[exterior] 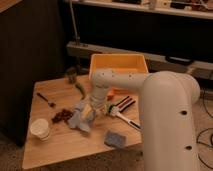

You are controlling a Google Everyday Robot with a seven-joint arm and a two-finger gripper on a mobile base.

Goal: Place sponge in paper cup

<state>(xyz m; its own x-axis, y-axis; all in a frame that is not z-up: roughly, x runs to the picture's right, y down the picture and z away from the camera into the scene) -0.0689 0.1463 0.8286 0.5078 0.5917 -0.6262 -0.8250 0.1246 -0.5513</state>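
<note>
Arm (167, 120): white and thick, it is filling the near right of the view, with its upper link reaching left across the table.
Table (60, 147): a light wooden top is carrying all the small things, and its near edge is running along the bottom left.
Sponge (116, 139): a flat blue-grey pad is lying on the table close to the near edge, right of the pincer and apart from it. It is sitting outside the cup.
Paper cup (40, 128): it is standing upright near the table's near left corner, its white mouth facing up, well apart from the sponge.
Pincer (81, 120): it is hanging low over the middle of the table, between the paper cup and the sponge and nearer the sponge. Whether it is apart, together or clamped on something, I cannot tell. A pale yellow patch is showing at its tips.
Dark cluster (62, 116): a reddish-brown heap is lying just left of the pincer, far of the cup.
Fork (46, 100): a dark utensil is lying toward the far left.
White-handled utensil (125, 120): it is lying right of the pincer, partly behind the arm.
Orange bin (118, 65): it is sitting at the far side of the table, behind the arm's upper link.
Dark jar (71, 75): it is standing at the far edge, left of the bin.
</note>
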